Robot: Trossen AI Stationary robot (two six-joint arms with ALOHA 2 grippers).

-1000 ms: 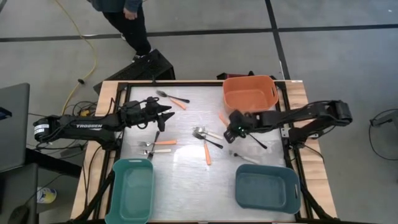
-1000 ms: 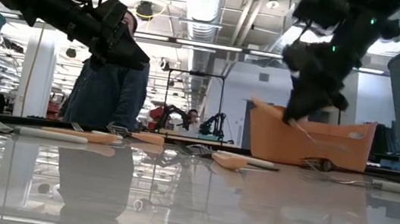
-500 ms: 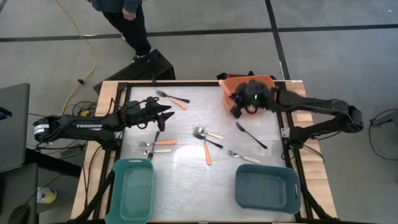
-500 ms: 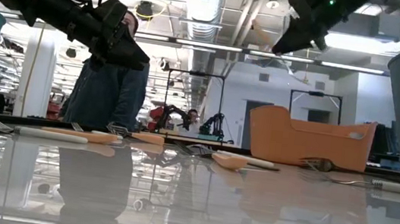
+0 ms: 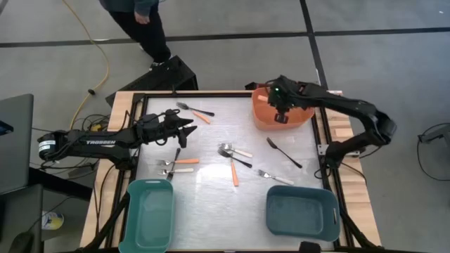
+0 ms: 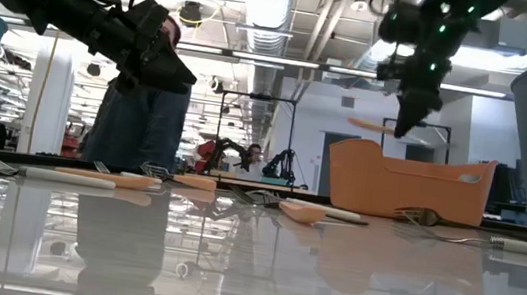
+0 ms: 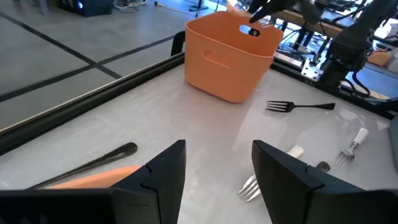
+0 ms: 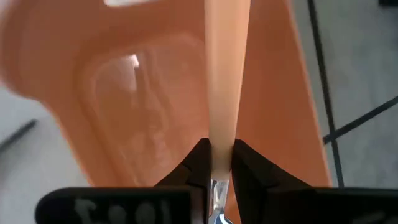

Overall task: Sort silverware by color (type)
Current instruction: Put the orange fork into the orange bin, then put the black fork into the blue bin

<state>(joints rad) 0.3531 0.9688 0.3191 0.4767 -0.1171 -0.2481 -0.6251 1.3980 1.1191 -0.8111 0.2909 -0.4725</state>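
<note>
Your right gripper (image 5: 280, 111) has swung over the orange bin (image 5: 301, 118) — pinching an orange piece (image 8: 222, 74).

Near you, the green bin (image 5: 149, 214) and blue bin (image 5: 302, 212) hold nothing you can see. Half a second ago the right arm hung over the bin's left edge; now it sits above the bin's middle, the orange handle clamped between its fingers (image 8: 196, 163), level above the rim in the low view. What already lies inside, you cannot tell. The left gripper (image 5: 184, 129) hasn't moved — jaws parted partway, holding nothing. Loose silverware (image 5: 234, 171) lies mid-table, a black fork (image 5: 283, 152) near the orange bin.
</note>
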